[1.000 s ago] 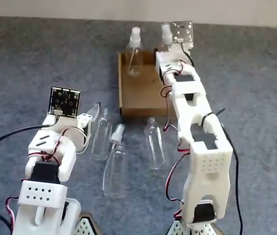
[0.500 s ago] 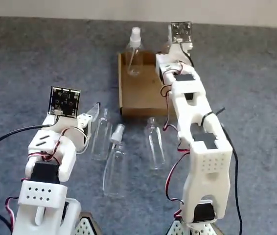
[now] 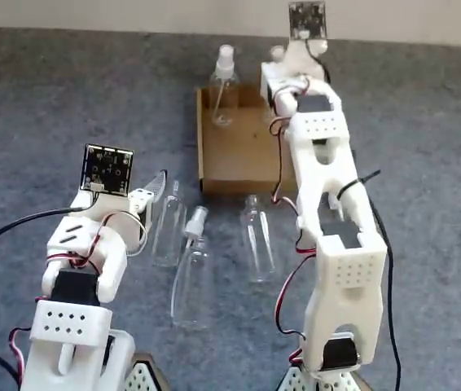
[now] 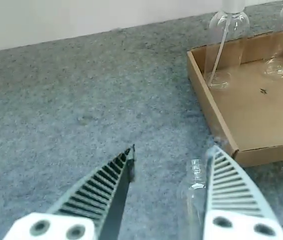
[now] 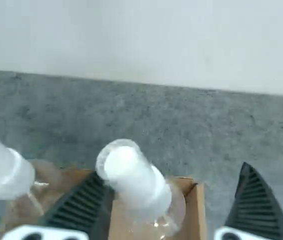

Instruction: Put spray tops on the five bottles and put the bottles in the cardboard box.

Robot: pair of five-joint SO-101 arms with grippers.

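From above, the cardboard box [image 3: 239,159] lies on the grey table [image 3: 68,98]. One spray-topped bottle [image 3: 223,90] stands upright at its far left corner and a second upright bottle [image 3: 277,55] at its far right, partly behind the right arm [image 3: 324,163]. In front of the box, three bottles lie on the table: a capless bottle [image 3: 168,224], a lying topped bottle [image 3: 191,273] and another capless bottle [image 3: 258,240]. On the left wrist, the left claw [image 4: 172,157] is released, low over the table, with a capless neck just beside one finger. On the right wrist, the right claw [image 5: 171,175] is released, spread either side of the second upright bottle's top.
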